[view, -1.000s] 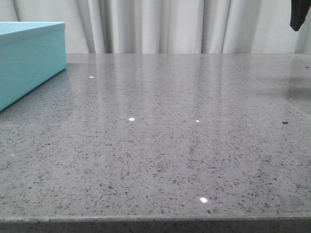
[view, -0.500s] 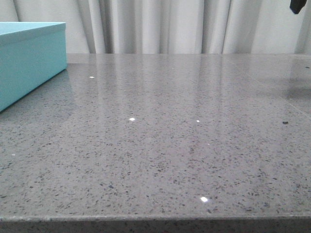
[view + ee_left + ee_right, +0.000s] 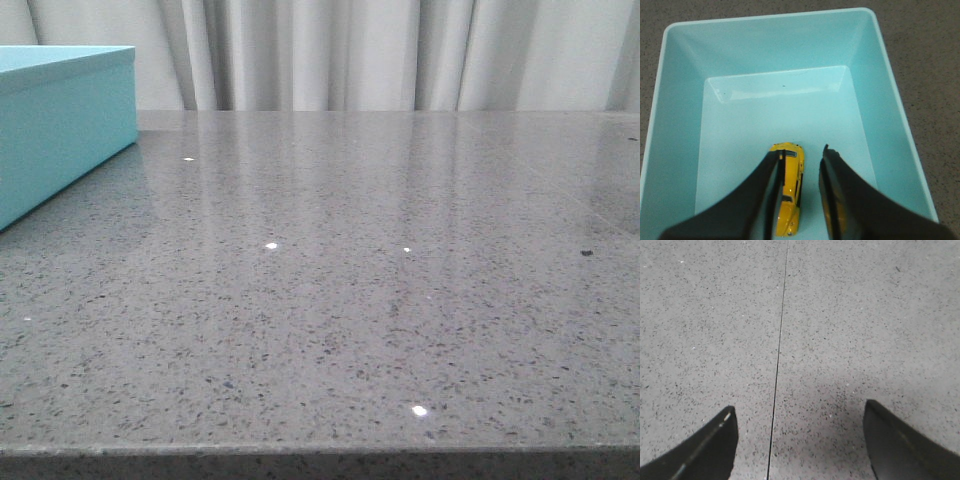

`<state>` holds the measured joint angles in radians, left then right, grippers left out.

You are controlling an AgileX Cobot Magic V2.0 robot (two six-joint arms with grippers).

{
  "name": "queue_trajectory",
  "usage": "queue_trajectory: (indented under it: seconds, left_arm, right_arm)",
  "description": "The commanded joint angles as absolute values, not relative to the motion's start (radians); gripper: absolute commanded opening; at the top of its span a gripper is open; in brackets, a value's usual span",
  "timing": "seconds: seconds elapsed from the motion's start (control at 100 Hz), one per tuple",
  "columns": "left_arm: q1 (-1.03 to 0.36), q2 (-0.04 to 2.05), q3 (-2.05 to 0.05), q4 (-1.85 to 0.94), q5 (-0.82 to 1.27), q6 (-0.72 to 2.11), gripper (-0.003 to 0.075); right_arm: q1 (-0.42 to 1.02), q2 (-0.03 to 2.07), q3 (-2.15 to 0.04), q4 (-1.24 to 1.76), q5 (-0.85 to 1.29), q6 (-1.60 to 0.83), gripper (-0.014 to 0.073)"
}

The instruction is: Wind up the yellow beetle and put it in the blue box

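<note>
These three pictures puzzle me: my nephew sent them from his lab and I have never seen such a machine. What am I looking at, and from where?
It is a robot with two arms, each ending in a two-fingered gripper. One picture looks forward over a grey speckled table; the blue box stands at its left edge. The other two come from cameras on the wrists, looking down past the fingers. The left gripper hangs over the open box, where the yellow toy car lies on the bottom; its fingers are apart and do not seem to be gripping the car. The right gripper is open over bare table and holds nothing.
</note>
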<state>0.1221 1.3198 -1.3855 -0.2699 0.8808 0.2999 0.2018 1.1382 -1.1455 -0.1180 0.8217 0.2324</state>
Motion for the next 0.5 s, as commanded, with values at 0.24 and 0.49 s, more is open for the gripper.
queue_trajectory:
  seconds: [0.24,0.49]
  left_arm:
    - [0.124,0.99,-1.107,-0.34,0.683,0.354,-0.0018]
    - [0.124,0.731,-0.83,-0.376,0.523,0.364,-0.0018]
  right_arm:
    - [0.201,0.898,-1.021,-0.132,0.7,0.223,0.0213]
    - [0.201,0.714,-0.879,-0.132,0.637,0.223,0.0004]
